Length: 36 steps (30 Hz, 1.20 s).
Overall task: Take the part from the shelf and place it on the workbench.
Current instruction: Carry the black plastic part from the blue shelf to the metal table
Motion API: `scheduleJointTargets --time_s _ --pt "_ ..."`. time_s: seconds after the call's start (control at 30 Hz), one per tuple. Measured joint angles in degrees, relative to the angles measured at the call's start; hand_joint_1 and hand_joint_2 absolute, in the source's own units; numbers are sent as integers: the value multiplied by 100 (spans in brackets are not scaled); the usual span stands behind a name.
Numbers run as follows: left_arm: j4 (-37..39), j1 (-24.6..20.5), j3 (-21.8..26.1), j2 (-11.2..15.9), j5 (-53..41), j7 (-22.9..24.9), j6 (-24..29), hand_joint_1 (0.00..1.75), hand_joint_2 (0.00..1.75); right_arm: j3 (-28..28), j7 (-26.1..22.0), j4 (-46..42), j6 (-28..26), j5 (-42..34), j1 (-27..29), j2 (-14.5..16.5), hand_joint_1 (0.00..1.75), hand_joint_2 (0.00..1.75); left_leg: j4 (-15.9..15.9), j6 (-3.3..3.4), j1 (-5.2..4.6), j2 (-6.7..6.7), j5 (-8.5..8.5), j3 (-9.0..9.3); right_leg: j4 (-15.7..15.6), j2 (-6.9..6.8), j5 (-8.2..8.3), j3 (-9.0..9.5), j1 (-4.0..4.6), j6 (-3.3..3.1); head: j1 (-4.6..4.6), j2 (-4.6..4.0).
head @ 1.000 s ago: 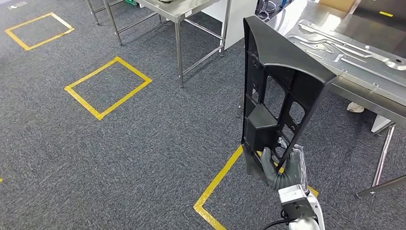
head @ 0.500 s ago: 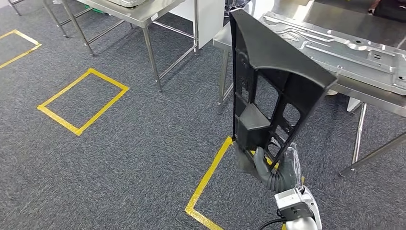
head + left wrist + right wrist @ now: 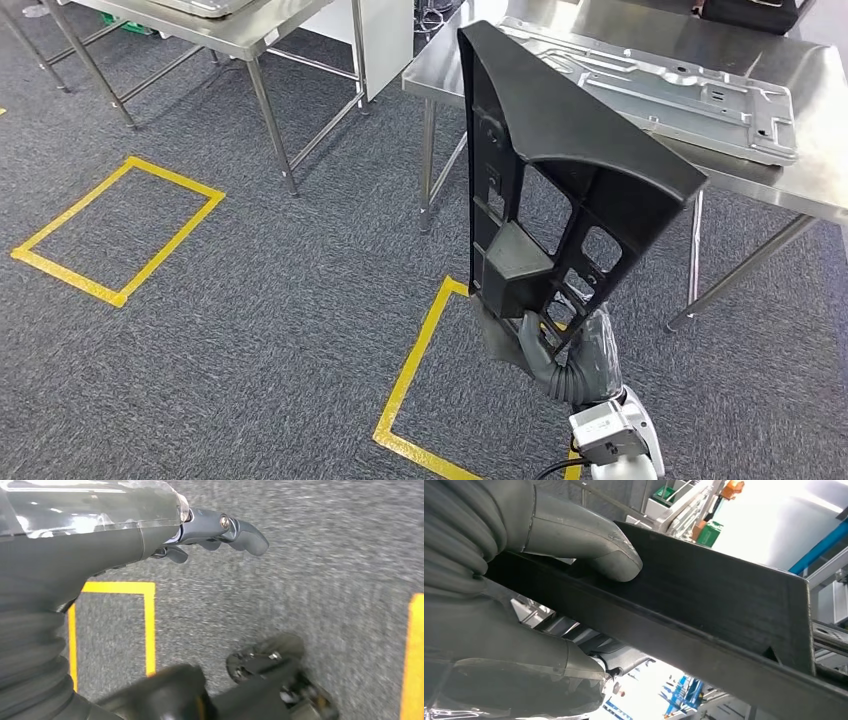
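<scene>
Right hand (image 3: 565, 352) clamps the black part (image 3: 560, 190) by its lower end — stiff, tall, likely top-heavy — left hand (image 3: 220, 530) hangs slack and empty.

Part (image 3: 560, 190): large black moulded plastic panel, long and roughly wedge-shaped, widest at upper end, narrowing toward lower end. Face carried ribbed frame with several rectangular cut-outs and boxy raised block near lower middle. Stood near upright, tilted slightly, above carpet floor, lower end gripped by right hand (image 3: 565, 355). Upper end overlapped near edge of workbench (image 3: 800, 120) in head view. Workbench: steel-topped table on thin metal legs, grey pressed-metal sheet lying on top.
</scene>
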Motion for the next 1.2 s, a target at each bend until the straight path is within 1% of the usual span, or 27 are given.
scheduleJointTargets --time_s 0.07,0.1,0.17,0.2,0.23,0.3,0.37,0.4,0.43,0.47,0.53,0.57,0.6,0.63,0.7,0.73,0.8,0.83,0.87,0.9,0.93,0.97,1.0,1.07,1.1,1.13,1.2 --pt "0 -5 -2 -18 -12 78 -27 0 175 -1 24 3 53 -73 -71 -62 175 175 6 -43 -31 87 -25 18 -661 -174 205 340 49 -78 0 0" --pt "0 10 -2 -18 -14 144 -53 0 175 -3 33 7 70 -105 -97 -88 175 175 8 -66 -43 128 -37 24 -776 -205 213 388 73 -114 0 0" --pt "0 57 -2 -13 -28 335 -136 0 175 -11 51 14 85 -143 -105 -130 175 175 3 -124 -52 205 -57 42 -802 -99 227 379 73 -171 0 0" --pt "0 84 -2 -8 -35 424 -183 0 175 -16 60 16 83 -152 -93 -153 175 175 31 -158 -47 167 -91 43 -822 -50 240 386 57 -198 0 0" --pt "0 111 -1 -3 -41 491 -221 0 175 -21 66 16 78 -156 -80 -171 175 175 136 -193 -41 76 -174 9 -843 -4 255 394 36 -229 -1 0" --pt "0 137 1 5 -37 586 -282 0 175 -28 72 17 65 -163 -53 -197 175 175 721 -248 -19 -169 -516 -236 -867 78 272 398 13 -271 -1 0" --pt "0 116 3 17 -20 655 -333 0 175 -31 72 26 57 -176 -15 -216 175 175 1493 -276 -10 -254 -847 -565 -855 173 273 390 13 -286 -2 0" --pt "0 103 5 23 -14 683 -349 0 175 -32 72 33 57 -183 5 -222 175 175 1674 -282 -7 -260 -870 -633 -845 233 271 389 13 -286 -2 0" --pt "0 94 6 28 -11 706 -359 0 175 -32 71 40 57 -190 22 -226 175 175 1624 -281 0 -263 -772 -594 -831 301 268 390 11 -282 -2 0" --pt "0 98 6 32 -15 734 -361 0 175 -33 71 46 57 -195 32 -229 175 175 1338 -276 11 -283 -573 -454 -814 376 262 392 8 -274 -2 0" --pt "0 142 5 39 -19 769 -361 0 175 -34 69 49 55 -198 39 -231 175 175 545 -252 40 -463 -210 -99 -771 526 249 374 8 -239 -2 0" --pt "0 160 5 41 -18 776 -361 0 175 -35 69 49 55 -200 41 -233 175 175 266 -228 52 -565 -135 15 -747 590 251 344 7 -210 -2 0" --pt "0 170 6 43 -16 774 -361 0 175 -36 70 50 56 -204 45 -235 175 175 131 -201 52 -641 -131 62 -731 644 260 308 4 -175 -1 0" --pt "0 170 7 42 -15 765 -359 0 175 -37 74 50 63 -210 50 -236 175 175 104 -169 42 -661 -152 66 -727 692 278 275 -2 -134 -1 0" --pt "0 164 7 34 -16 713 -343 0 175 -41 93 49 83 -223 65 -239 175 175 58 -85 40 -567 -128 79 -724 744 293 241 -16 -55 -1 0" --pt "0 165 7 29 -15 667 -326 0 175 -47 107 48 95 -231 65 -241 175 175 28 -39 47 -509 -107 93 -649 665 241 203 -11 -23 -1 0" --pt "0 181 7 14 -13 548 -292 0 175 -56 128 51 117 -242 51 -246 175 175 -17 20 52 -377 -77 112 -161 385 -38 -31 -4 23 -1 0" --pt "0 194 7 10 -11 488 -272 0 175 -58 134 60 140 -246 42 -246 175 175 -19 35 44 -315 -77 108 231 257 -223 -226 -5 45 0 0" --pt "0 206 7 7 -7 439 -253 0 175 -59 137 76 168 -250 38 -246 175 175 -16 39 34 -249 -82 103 600 195 -359 -410 -11 63 0 0" --pt "0 213 7 5 -3 402 -234 0 175 -60 137 97 202 -255 37 -246 175 175 -13 41 27 -186 -88 103 831 164 -405 -527 -16 73 0 0" --pt "0 215 7 0 7 379 -216 0 175 -61 137 121 244 -263 30 -246 175 175 -11 39 23 -123 -97 108 845 146 -341 -532 -17 75 0 0" --pt "0 213 7 -6 20 365 -202 0 175 -61 137 144 283 -274 12 -246 175 175 -10 32 20 -67 -109 121 613 119 -178 -410 -15 66 0 0" --pt "0 210 7 -17 33 354 -191 0 175 -61 138 167 329 -285 -18 -246 175 175 -10 22 15 -16 -123 140 210 63 30 -194 -9 44 0 0" --pt "0 203 9 -40 66 335 -169 0 175 -58 139 210 399 -313 -115 -246 175 175 -7 -17 -14 73 -159 173 -522 -102 272 190 38 -34 0 0" --pt "0 199 10 -51 77 326 -160 0 175 -57 141 228 420 -325 -165 -246 175 175 -6 -40 -30 113 -174 184 -703 -146 305 275 62 -72 0 0" --pt "0 195 11 -58 85 321 -151 0 175 -56 142 246 427 -335 -205 -246 175 175 -8 -64 -42 150 -185 191 -750 -145 287 285 84 -106 0 0" --pt "0 180 14 -68 88 318 -136 0 175 -59 144 274 432 -347 -242 -249 175 175 -12 -118 -48 202 -212 214 -778 -46 304 284 69 -157 0 0"
